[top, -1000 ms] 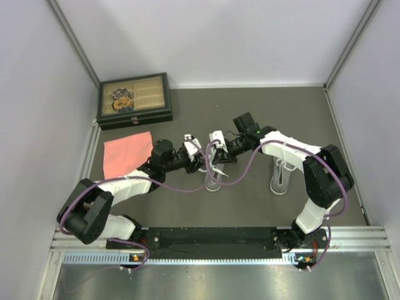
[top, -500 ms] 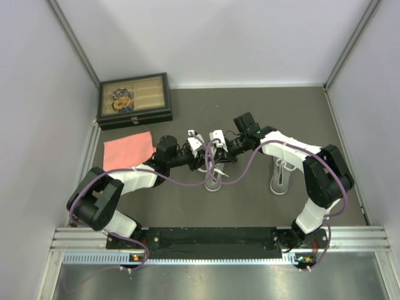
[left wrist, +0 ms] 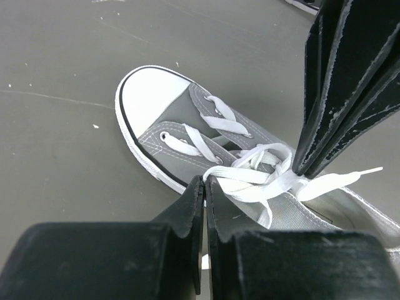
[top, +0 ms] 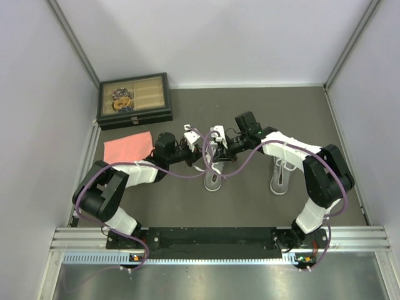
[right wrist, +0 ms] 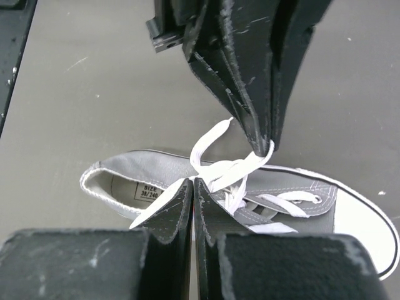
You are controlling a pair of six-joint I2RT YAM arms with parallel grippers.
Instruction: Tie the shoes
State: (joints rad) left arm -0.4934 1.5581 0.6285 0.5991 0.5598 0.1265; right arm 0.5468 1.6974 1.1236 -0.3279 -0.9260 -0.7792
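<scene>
Both arms are in over the middle of the bench (top: 250, 209), tips almost meeting above one shoe (left wrist: 156, 103). The left end effector (left wrist: 204, 182) is pinched right down, its jaws together on a strand of white lace (left wrist: 250, 178) that runs out from its tip. Opposite it, the right end effector (right wrist: 192, 182) is clamped tight as well, with another strand of the lace caught between its fingers. Between the two tips the lace is bunched in a loose tangle over the shoe's eyelets, lifted clear of the tongue, and one free end pokes out past the right arm's fingers.

The shoe sits flat on its sole at mid-bench, just near of the two tips, white toe cap clean and showing. The second shoe (top: 280, 176) stands well apart to the right, beside the right arm's elbow, with neither arm on it.

Off to the left lies a pink cloth (top: 127, 150), flat on the bench, and beyond it, in the far left corner, a dark box (top: 134, 100).
</scene>
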